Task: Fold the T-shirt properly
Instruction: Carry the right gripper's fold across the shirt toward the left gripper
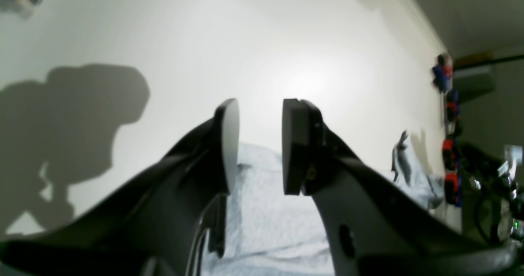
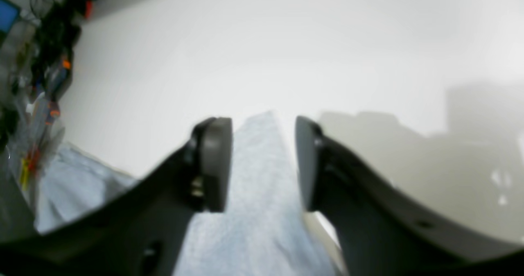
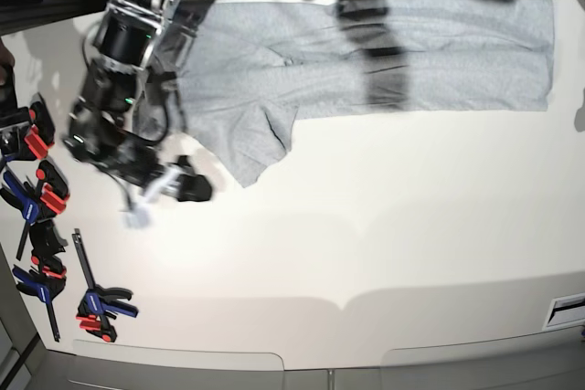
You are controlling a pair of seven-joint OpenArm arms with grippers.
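Observation:
The light grey T-shirt (image 3: 439, 52) lies stretched along the table's far edge in the base view, with one sleeve (image 3: 260, 143) pointing toward the near side. My right gripper (image 3: 187, 187) is blurred, well above bare table just left of that sleeve. In the right wrist view it (image 2: 262, 122) is open, with a pointed piece of the shirt (image 2: 258, 186) below the gap. My left gripper (image 1: 261, 116) is open too, nothing between its pads, and grey cloth (image 1: 266, 210) lies under it. A dark blurred shape (image 3: 379, 61) crosses the shirt's middle; I cannot tell arm from shadow.
Several red, blue and black spring clamps (image 3: 37, 198) lie along the table's left edge, with another (image 3: 101, 303) near the front left corner. The same clamps (image 1: 448, 104) show at the right of the left wrist view. The white table (image 3: 366, 244) spreads in front of the shirt.

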